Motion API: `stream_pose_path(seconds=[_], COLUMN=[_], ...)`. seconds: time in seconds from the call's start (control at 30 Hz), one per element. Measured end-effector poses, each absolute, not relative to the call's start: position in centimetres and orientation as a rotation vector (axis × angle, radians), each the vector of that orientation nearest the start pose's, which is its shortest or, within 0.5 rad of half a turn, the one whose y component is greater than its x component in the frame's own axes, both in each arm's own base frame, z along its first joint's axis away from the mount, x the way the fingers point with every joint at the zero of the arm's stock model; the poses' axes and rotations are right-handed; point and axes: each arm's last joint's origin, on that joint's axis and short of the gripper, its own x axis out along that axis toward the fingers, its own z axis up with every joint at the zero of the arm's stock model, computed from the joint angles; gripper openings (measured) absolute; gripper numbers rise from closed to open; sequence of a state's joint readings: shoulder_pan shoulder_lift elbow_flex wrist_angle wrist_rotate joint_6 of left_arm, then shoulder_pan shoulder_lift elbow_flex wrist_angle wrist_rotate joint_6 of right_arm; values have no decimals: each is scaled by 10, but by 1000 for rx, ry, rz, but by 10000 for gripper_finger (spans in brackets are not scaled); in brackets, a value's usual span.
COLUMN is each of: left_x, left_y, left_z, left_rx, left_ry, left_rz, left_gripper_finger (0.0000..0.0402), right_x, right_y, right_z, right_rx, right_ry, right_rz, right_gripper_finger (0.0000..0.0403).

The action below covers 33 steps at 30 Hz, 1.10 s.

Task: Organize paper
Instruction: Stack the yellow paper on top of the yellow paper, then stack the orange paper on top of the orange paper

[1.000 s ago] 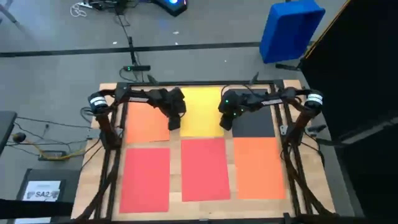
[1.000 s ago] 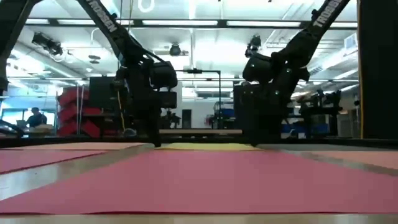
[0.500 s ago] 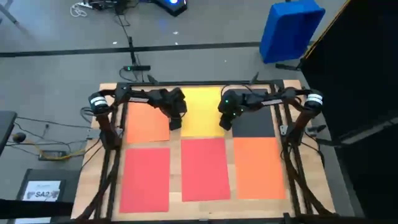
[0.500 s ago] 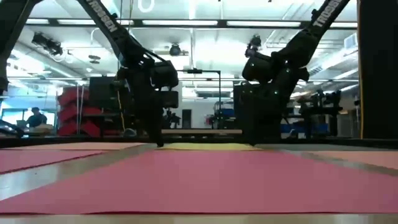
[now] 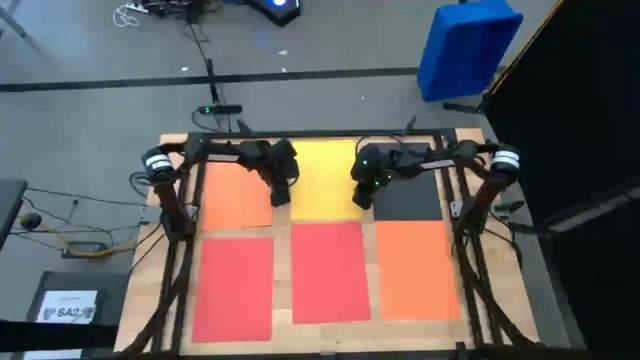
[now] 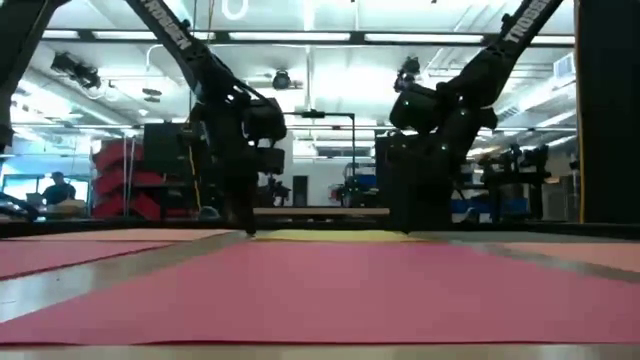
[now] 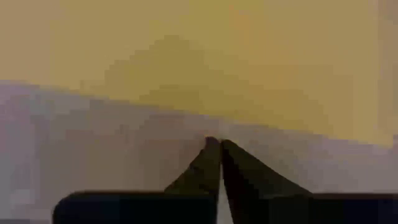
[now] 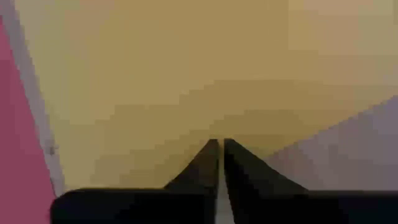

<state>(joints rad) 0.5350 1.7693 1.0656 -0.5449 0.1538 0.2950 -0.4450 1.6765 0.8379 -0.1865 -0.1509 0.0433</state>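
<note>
At frame centre: flat paper sheets, yellow, black, red, orange; left gripper and right gripper pinched together.

Light comes from long ceiling lamps overhead, bright and nearly blown out in the low view, where both arms stand as dark silhouettes against them. From above the scene is evenly lit, with only soft, short shadows on the table, while the black panel at the right stays very dark. Both wrist views are blurred, the yellow sheet a soft wash, the fingers without crisp edges.
</note>
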Motion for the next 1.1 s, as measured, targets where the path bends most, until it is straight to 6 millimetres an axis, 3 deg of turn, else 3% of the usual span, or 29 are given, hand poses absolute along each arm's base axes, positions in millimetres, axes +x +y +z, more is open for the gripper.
stream_pose_path(seconds=[0.27, 0.53, 0.87, 1.1], left_x=[275, 276, 294, 276], left_y=[155, 109, 16, -28], left_z=[206, 242, 243, 233], left_rx=[-71, -18, 4, -13], left_ry=[1178, 1104, 1094, 1115], left_rz=[233, 278, 159, 157], left_gripper_finger=[0, 0, 0, 0], right_x=[270, 274, 305, 312], right_y=[-124, -97, -31, 3], right_z=[182, 214, 197, 188], right_rx=[300, 239, 160, 169], right_ry=[852, 712, 715, 726], right_rz=[-315, -293, -113, -67], right_gripper_finger=[0, 0, 0, 0])
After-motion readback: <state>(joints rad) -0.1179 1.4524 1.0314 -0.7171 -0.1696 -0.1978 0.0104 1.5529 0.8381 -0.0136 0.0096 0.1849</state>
